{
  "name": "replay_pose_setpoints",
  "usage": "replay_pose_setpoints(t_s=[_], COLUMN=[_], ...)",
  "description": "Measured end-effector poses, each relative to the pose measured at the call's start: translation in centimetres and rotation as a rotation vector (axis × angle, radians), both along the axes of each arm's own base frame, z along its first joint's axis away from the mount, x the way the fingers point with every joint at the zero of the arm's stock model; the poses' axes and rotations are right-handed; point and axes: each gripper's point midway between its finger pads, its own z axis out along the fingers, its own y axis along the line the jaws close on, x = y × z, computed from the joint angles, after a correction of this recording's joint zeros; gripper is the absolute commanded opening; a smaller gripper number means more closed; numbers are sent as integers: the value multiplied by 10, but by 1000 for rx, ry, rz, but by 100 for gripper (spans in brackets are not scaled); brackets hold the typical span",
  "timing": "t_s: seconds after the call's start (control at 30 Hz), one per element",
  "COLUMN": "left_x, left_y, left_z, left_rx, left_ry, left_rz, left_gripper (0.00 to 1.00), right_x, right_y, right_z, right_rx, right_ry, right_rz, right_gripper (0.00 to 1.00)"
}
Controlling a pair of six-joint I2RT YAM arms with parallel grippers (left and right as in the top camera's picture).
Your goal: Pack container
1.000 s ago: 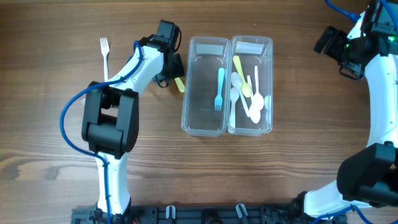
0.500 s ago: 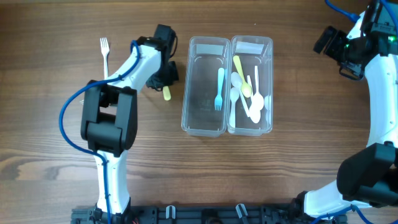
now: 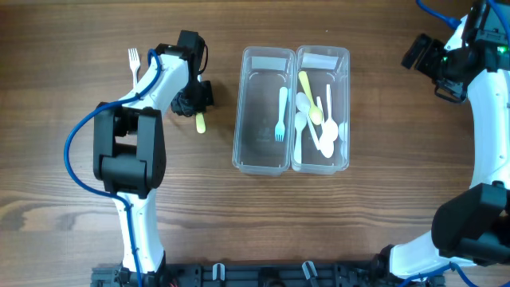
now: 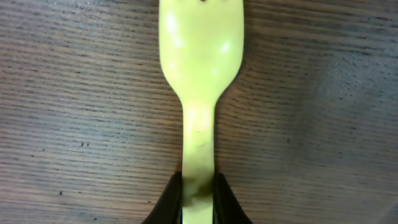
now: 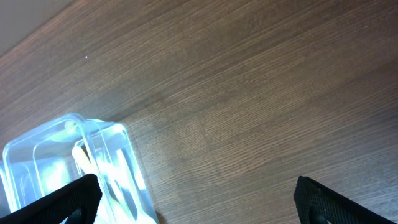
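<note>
My left gripper (image 3: 194, 100) is shut on the handle of a yellow fork (image 3: 200, 122), left of the clear container (image 3: 238, 119). In the left wrist view the dark fingertips (image 4: 171, 198) pinch the yellow fork (image 4: 200, 56) low over the wood, its tines cut off at the top edge. The container has two bins: the left one holds a blue fork (image 3: 281, 114), the right one a yellow spoon (image 3: 310, 98) and white spoons (image 3: 321, 131). My right gripper (image 3: 420, 50) hangs open at the far right, nothing between its fingers (image 5: 59, 200).
A white fork (image 3: 134, 67) lies on the wooden table at the far left, just beyond my left arm. A corner of the clear container (image 5: 53, 155) shows at the lower left of the right wrist view, bare wood around it.
My left gripper has shut on the yellow fork and moved left with it, away from the container's side. The right arm has not moved.
</note>
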Motion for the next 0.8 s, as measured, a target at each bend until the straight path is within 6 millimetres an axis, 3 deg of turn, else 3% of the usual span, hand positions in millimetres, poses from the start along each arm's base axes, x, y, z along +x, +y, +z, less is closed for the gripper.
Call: replay_pose_setpoints(t_s=[0.2, 0.37, 0.4, 0.43, 0.53, 0.63, 0.8], left_x=[6, 8, 11, 13, 13, 14, 19], left_y=[0, -16, -23, -29, -41, -36, -12], left_z=[32, 68, 81, 92, 113, 112, 83], left_rx=[-5, -18, -26, -30, -31, 4, 76], left_ry=[-73, -170, -211, -247, -308, -311, -253], left_rz=[-18, -58, -74, -87, -120, -121, -89], left_gripper=[4, 5, 12, 26, 38, 40, 39], right_x=[0, 0, 0, 0, 0, 0, 1], right_y=[0, 0, 0, 0, 0, 0, 4], right_z=[0, 0, 0, 0, 0, 0, 0], right_rx=[0, 0, 0, 0, 0, 0, 18], right_ry=[0, 0, 0, 0, 0, 0, -4], right_rz=[0, 0, 0, 0, 0, 0, 11], right_gripper=[100, 100, 100, 100, 100, 100, 100])
